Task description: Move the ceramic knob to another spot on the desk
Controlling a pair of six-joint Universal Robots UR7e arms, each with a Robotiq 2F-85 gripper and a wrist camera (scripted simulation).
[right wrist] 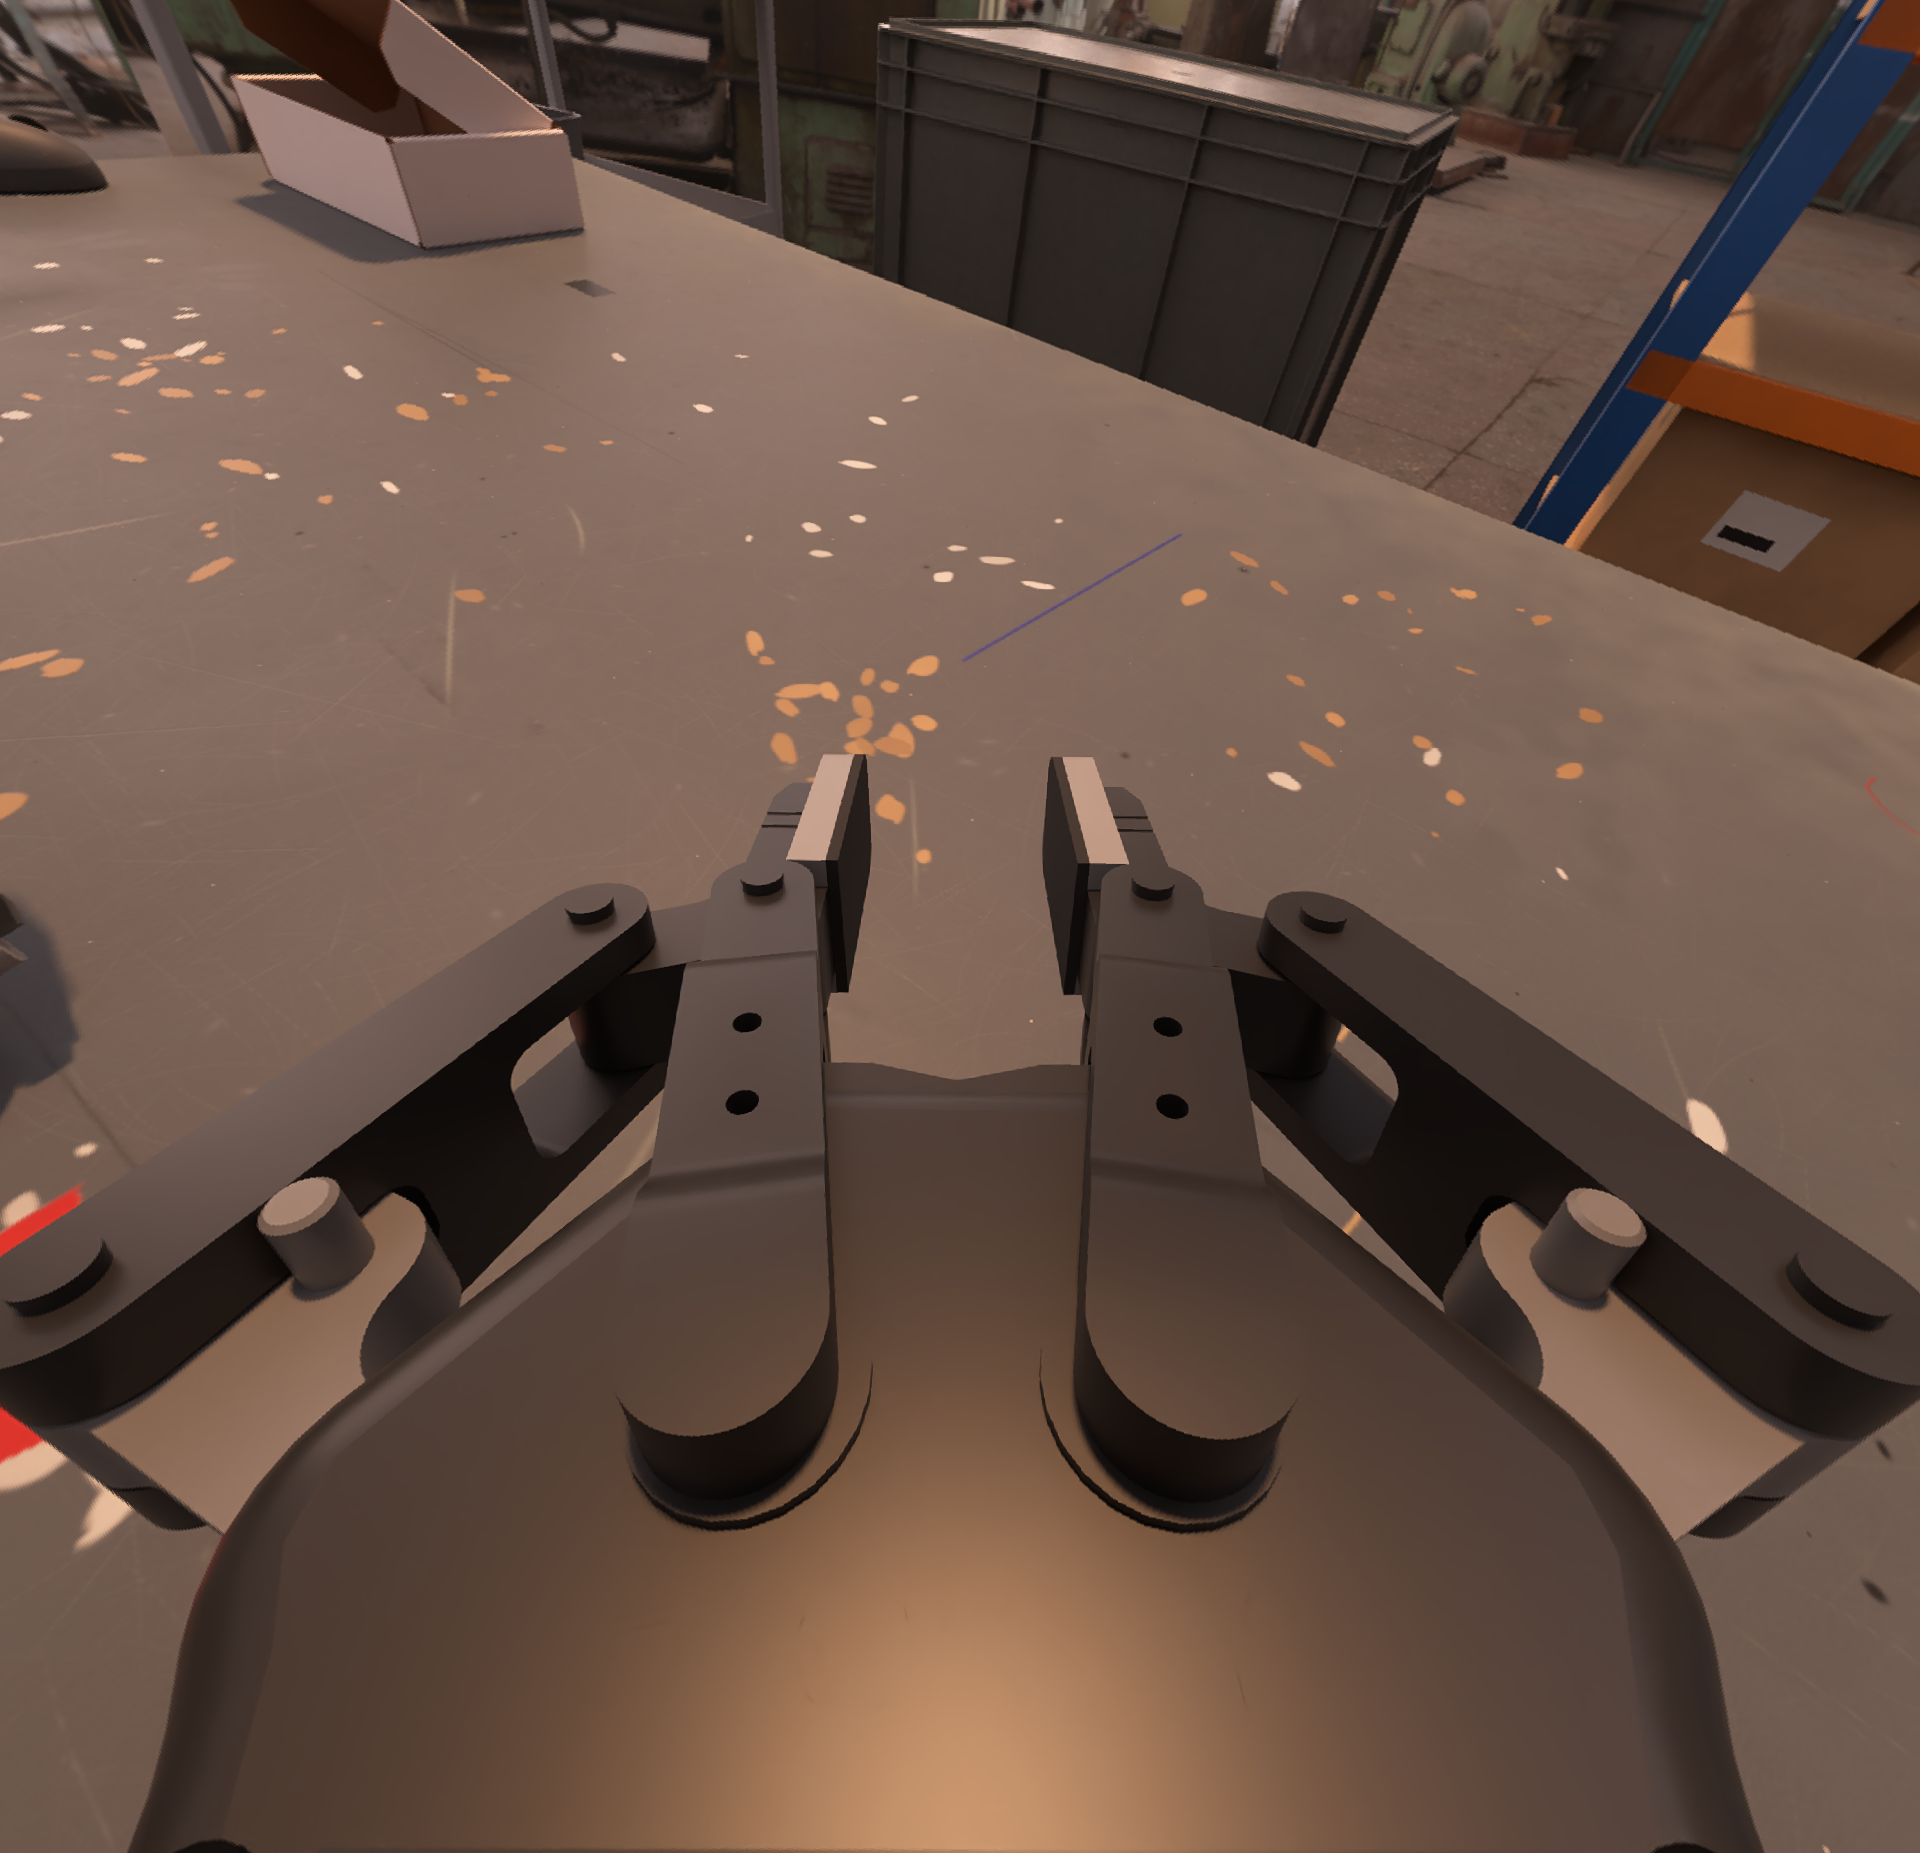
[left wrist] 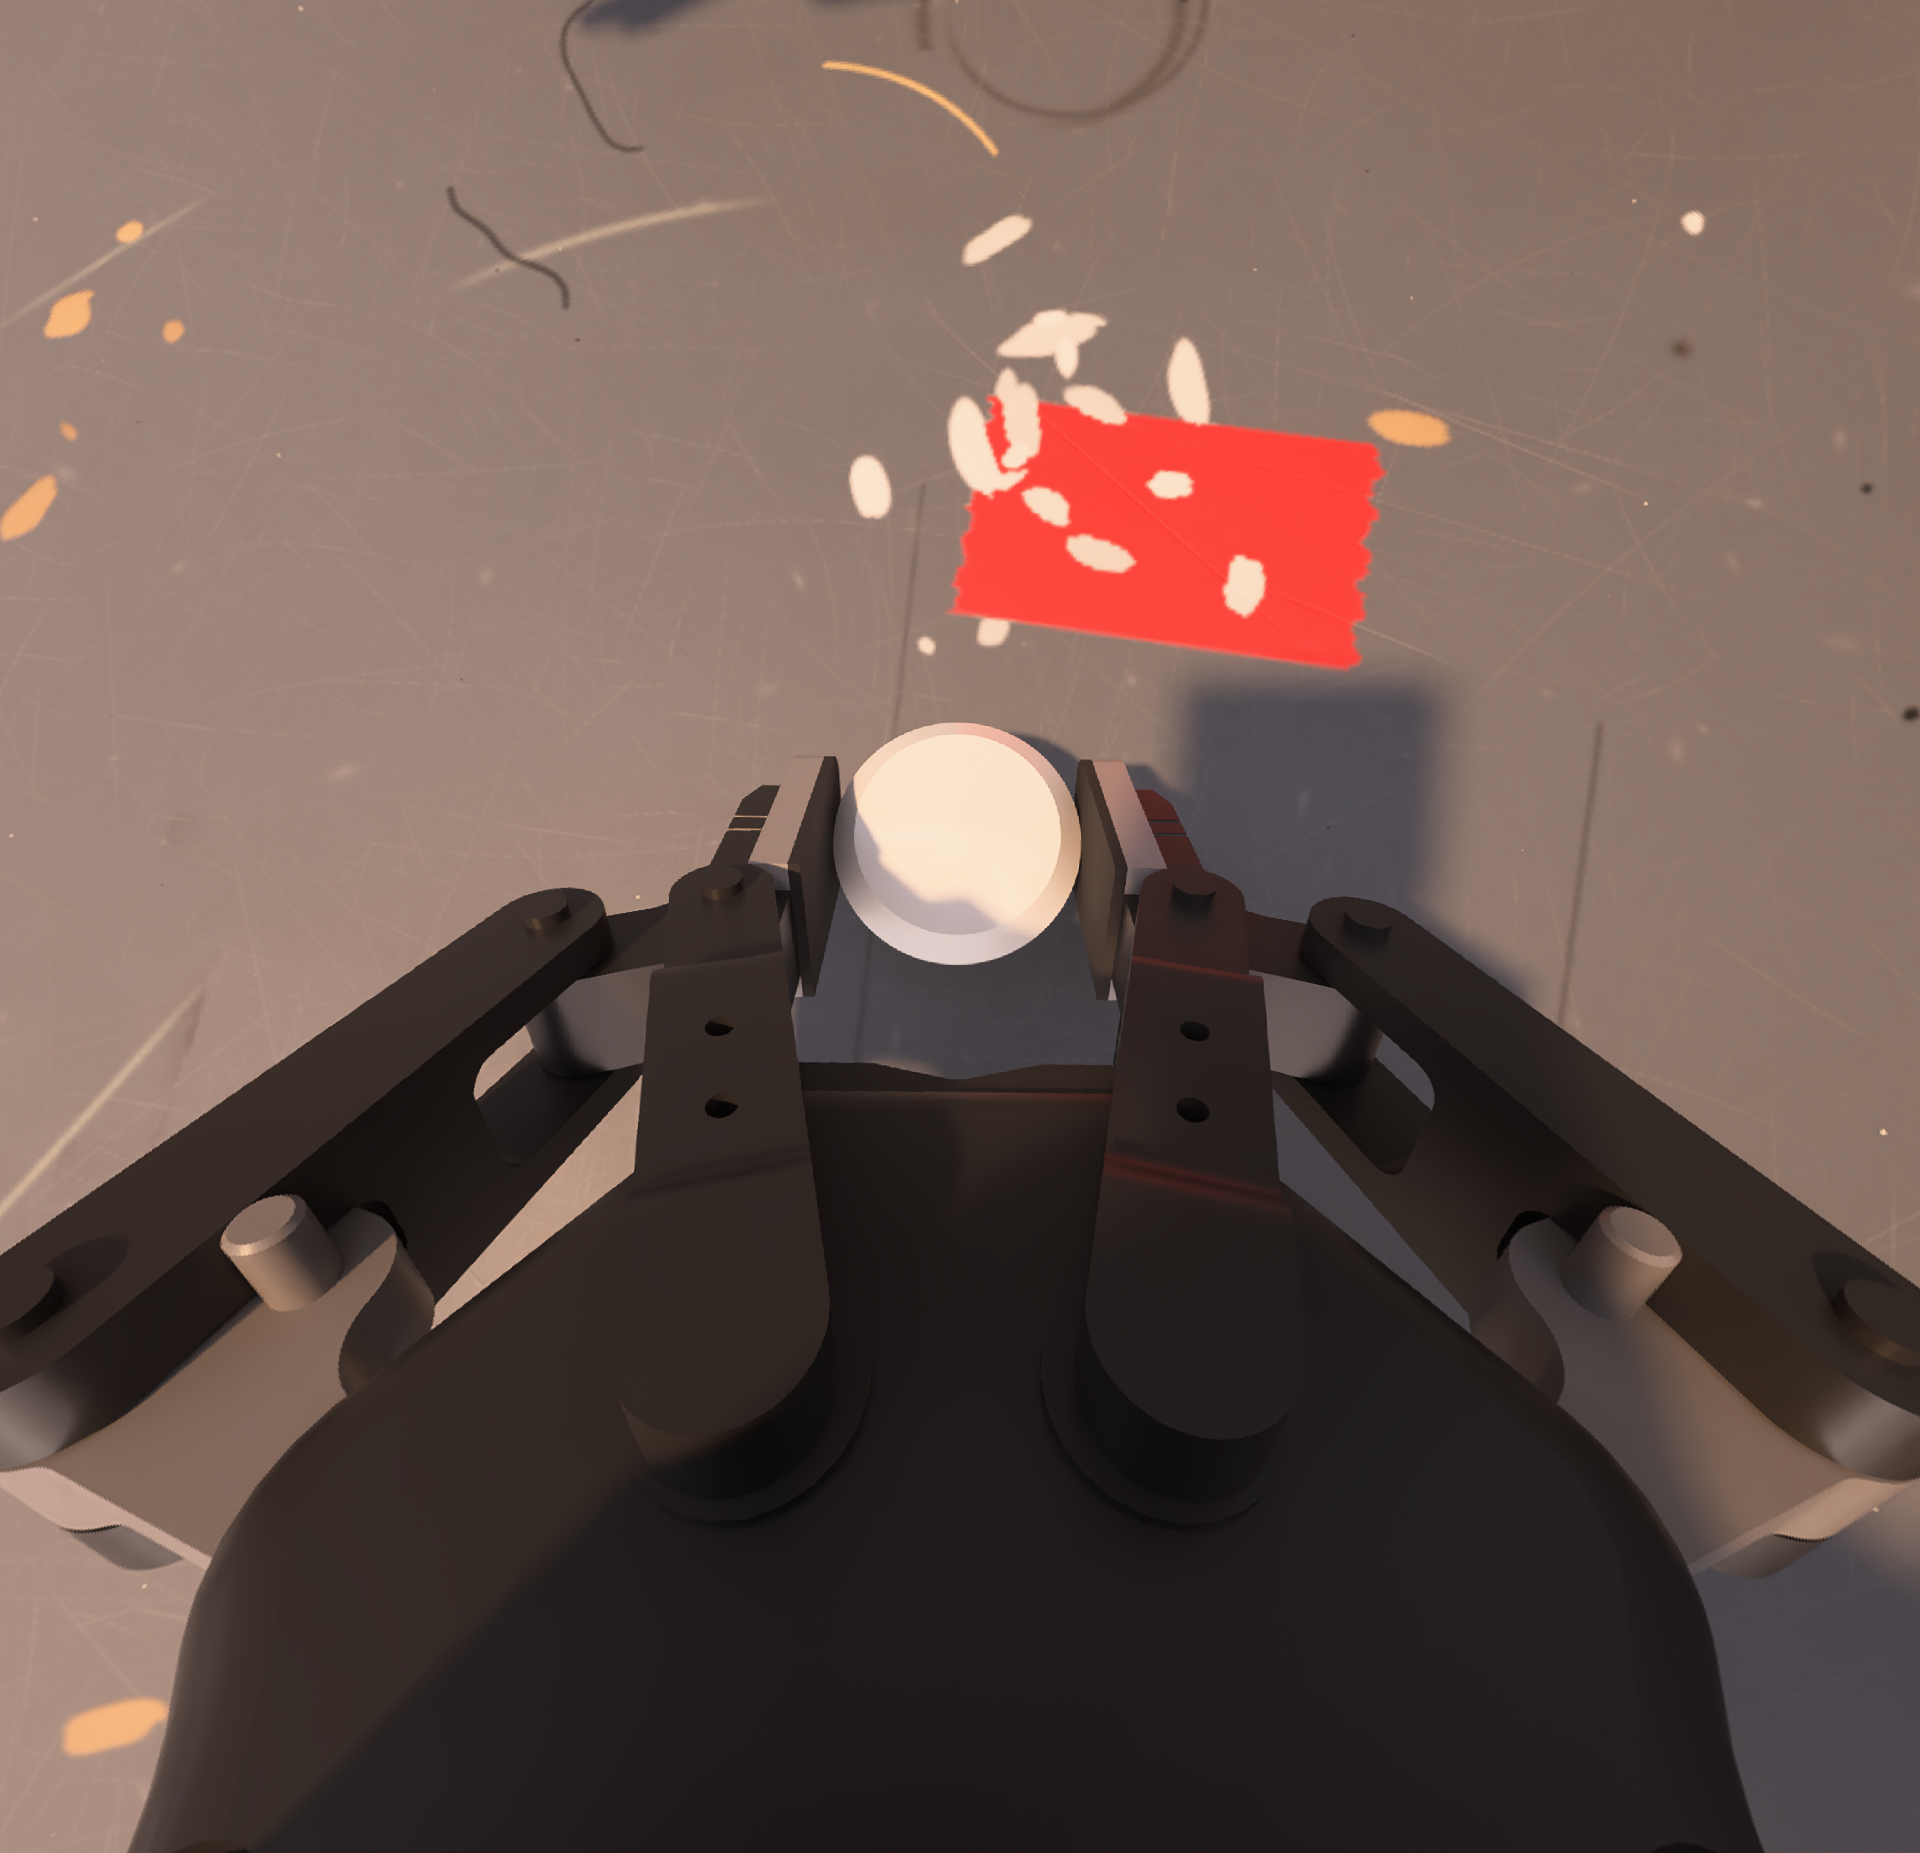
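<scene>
Here the tabletop (right wrist: 1351, 577) under my end effectors is grey-brown, scuffed and flecked with orange and white paint spots, in a workshop with a dark grey crate (right wrist: 1143, 214) past its far edge and an open white cardboard box (right wrist: 416, 151) far ahead to the left. The ceramic knob (left wrist: 956, 842) is a smooth, glossy, cream-white disc with a stepped rim. My left end effector (left wrist: 956, 858) grasps it, a pad touching each side. That view shows the red tape patch (left wrist: 1164, 536) just ahead. The right end effector (right wrist: 956, 858) is released, holding nothing.
</scene>
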